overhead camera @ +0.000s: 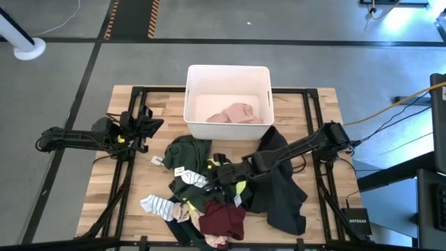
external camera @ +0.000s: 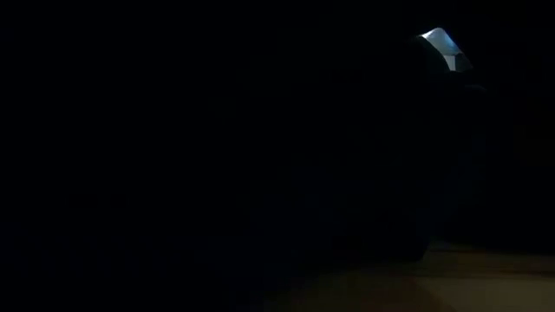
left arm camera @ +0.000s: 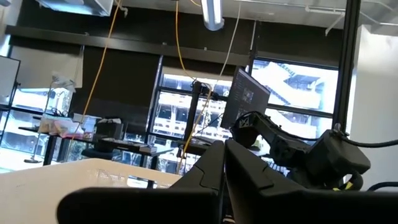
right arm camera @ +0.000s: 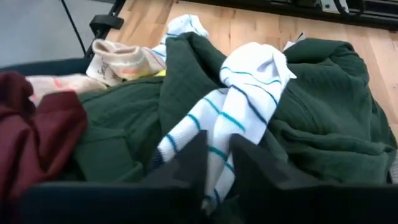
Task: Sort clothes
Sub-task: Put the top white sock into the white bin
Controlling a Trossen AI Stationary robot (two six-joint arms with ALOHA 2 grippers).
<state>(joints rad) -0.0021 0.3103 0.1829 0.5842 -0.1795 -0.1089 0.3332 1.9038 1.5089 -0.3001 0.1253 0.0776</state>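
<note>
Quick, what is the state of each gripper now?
Left gripper: shut, holding nothing, beside the white bin.
Right gripper: closing on the striped sock.

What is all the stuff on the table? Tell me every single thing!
Bin: one, white, back middle of the table.
Pink garment: one, inside the bin.
Dark green garment: one, in the pile in front of the bin.
Black garment: one, right of the pile.
Maroon garment: one, front of the pile.
Striped sock: one, white with teal stripes, on the green garment.
Striped sock, grey and white: one, front left of the pile.
Table: one, light wood.
Left gripper: left of the bin, holding nothing.
Right gripper: closing on the striped sock.
</note>
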